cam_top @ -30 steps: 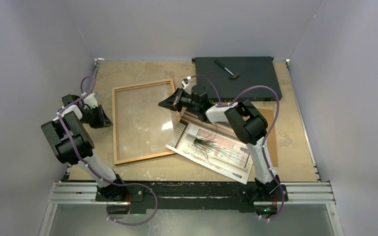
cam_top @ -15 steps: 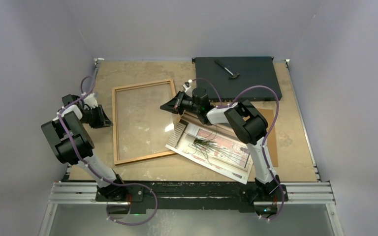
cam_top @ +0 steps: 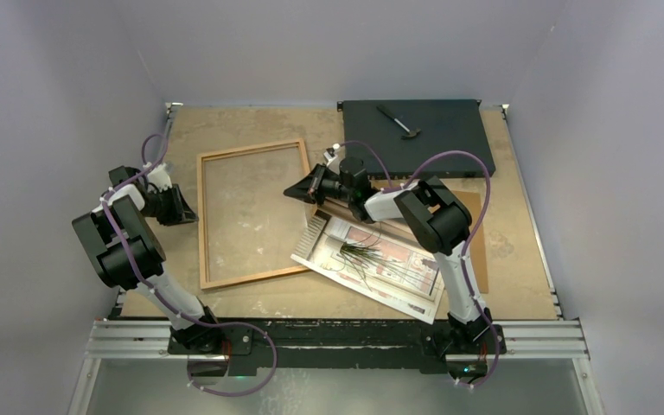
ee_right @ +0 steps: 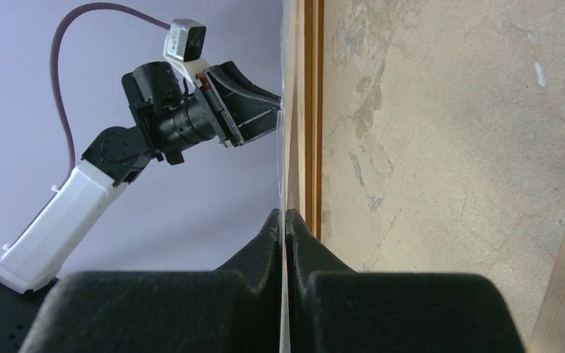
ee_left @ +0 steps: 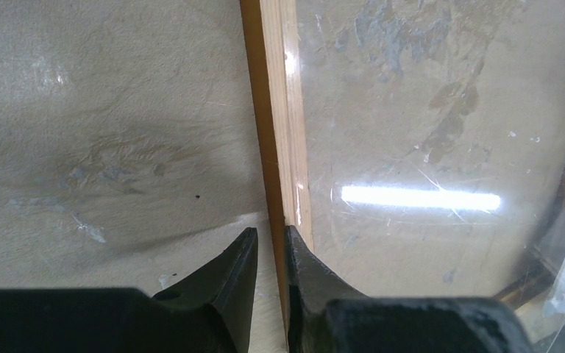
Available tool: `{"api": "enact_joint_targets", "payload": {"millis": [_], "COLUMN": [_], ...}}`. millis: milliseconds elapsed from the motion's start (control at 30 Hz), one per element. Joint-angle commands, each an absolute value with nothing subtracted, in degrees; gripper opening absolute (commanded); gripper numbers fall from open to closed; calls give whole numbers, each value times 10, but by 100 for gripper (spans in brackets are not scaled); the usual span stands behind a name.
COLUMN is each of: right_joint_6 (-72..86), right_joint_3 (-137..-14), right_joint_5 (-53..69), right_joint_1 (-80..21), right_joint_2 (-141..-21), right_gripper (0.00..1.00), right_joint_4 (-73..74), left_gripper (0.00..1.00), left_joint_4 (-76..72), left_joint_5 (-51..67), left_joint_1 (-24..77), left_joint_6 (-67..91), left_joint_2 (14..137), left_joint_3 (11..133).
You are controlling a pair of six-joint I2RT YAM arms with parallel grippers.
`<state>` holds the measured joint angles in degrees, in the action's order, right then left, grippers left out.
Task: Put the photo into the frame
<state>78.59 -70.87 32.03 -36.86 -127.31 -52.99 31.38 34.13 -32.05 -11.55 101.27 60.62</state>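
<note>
The frame (cam_top: 251, 277) lies flat left of the table's middle, an orange-brown wooden rectangle. My left gripper (cam_top: 192, 212) is at its left rail. In the left wrist view the frame's rail (ee_left: 279, 110) runs between the narrow jaws of the left gripper (ee_left: 268, 232), which is slightly open. My right gripper (cam_top: 290, 190) is at the frame's right rail, shut on the edge of the clear pane (ee_right: 285, 147), seen edge-on between the tips of the right gripper (ee_right: 285, 213). The photo (cam_top: 380, 264) lies face up to the right, untouched.
A brown hardboard sheet (cam_top: 475, 233) lies under the photo's far side. A black flat box (cam_top: 450, 138) with a small tool (cam_top: 398, 121) on it sits at the back right. The left arm (ee_right: 191, 110) shows across the frame in the right wrist view.
My right gripper has sunk slightly toward the table with the pane's edge, and the bright glare on the pane has gone from the top view. The left arm has not moved.
</note>
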Motion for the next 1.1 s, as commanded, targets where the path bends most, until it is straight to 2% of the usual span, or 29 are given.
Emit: {"api": "enact_joint_targets", "payload": {"millis": [0,1067], "right_joint_6": [780,709], "right_joint_3": [-701,-746], "right_joint_5": [302,307], "right_joint_1": [-363,-365], "right_joint_2": [-1226,-1224], "right_gripper": [0,0], "right_joint_4": [-561,-608], "left_gripper": [17,15], "left_joint_4": [313,309], "left_joint_5": [327,329], "left_joint_1": [-315,-315], "left_joint_6": [-127,-123], "left_joint_2": [1018,1023], "left_joint_3": [606,605]}}
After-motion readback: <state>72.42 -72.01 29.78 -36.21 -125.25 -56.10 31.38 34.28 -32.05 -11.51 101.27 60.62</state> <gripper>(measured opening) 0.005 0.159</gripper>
